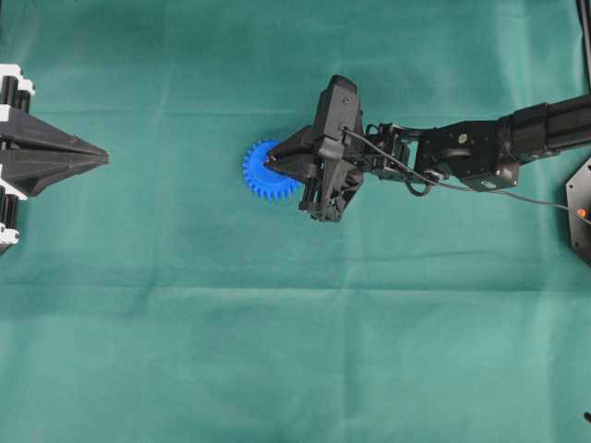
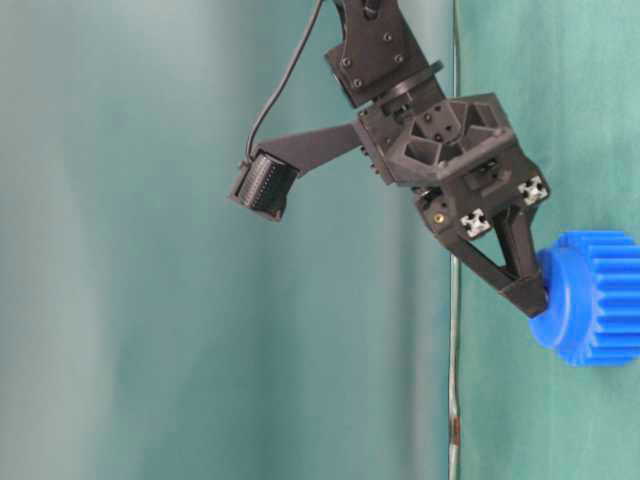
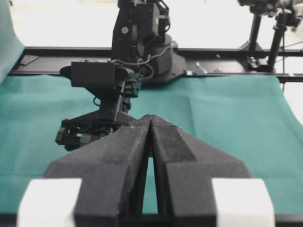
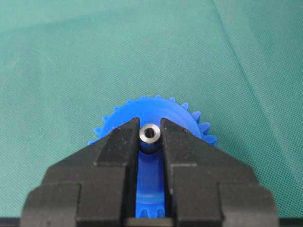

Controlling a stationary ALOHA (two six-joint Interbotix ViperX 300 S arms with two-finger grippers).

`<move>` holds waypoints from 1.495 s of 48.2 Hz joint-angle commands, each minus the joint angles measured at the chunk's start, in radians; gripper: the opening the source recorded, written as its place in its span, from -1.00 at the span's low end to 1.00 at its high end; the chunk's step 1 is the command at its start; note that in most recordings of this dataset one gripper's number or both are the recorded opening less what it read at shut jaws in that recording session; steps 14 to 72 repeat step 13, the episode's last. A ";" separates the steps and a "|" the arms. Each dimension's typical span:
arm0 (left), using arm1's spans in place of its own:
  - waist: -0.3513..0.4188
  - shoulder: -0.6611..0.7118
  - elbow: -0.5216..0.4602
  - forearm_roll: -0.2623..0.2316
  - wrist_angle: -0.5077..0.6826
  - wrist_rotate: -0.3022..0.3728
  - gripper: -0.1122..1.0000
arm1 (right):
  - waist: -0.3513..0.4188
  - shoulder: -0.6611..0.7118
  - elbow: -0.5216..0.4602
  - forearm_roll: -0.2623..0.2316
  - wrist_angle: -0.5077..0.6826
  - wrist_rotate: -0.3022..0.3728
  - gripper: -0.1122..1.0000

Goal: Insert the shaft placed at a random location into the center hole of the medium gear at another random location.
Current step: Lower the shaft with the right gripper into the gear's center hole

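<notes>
1. Right wrist-mounted view: the right gripper (image 4: 150,135) pinches the shaft (image 4: 150,134) between its two black fingertips, the pin's ring-shaped silvery end facing the camera — directly over the middle of the medium gear (image 4: 156,111).
2. The gear lies flat on the green cloth (image 4: 71,61); its blue teeth fan out beyond the fingertips on both sides, and more blue shows in the gap between the fingers below the shaft.
3. The center hole is covered by the shaft and the fingertips, so I cannot tell how deep the pin sits in it.
4. Overhead exterior view: the right gripper (image 1: 273,164) reaches over the gear (image 1: 261,175) from the gear's right, its tips at the hub.
5. The left gripper (image 1: 102,159) rests well apart from the gear, off to its left, fingers pressed together to a point — nothing between them.
</notes>
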 commanded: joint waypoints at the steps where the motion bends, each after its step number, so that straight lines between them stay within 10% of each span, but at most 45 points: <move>1: 0.002 0.009 -0.017 0.002 -0.006 0.002 -0.79 | 0.005 -0.014 -0.011 0.005 0.008 -0.005 -0.55; 72: 0.002 0.008 -0.015 0.002 -0.006 0.003 -0.79 | 0.005 -0.023 0.003 0.005 0.008 -0.003 -0.55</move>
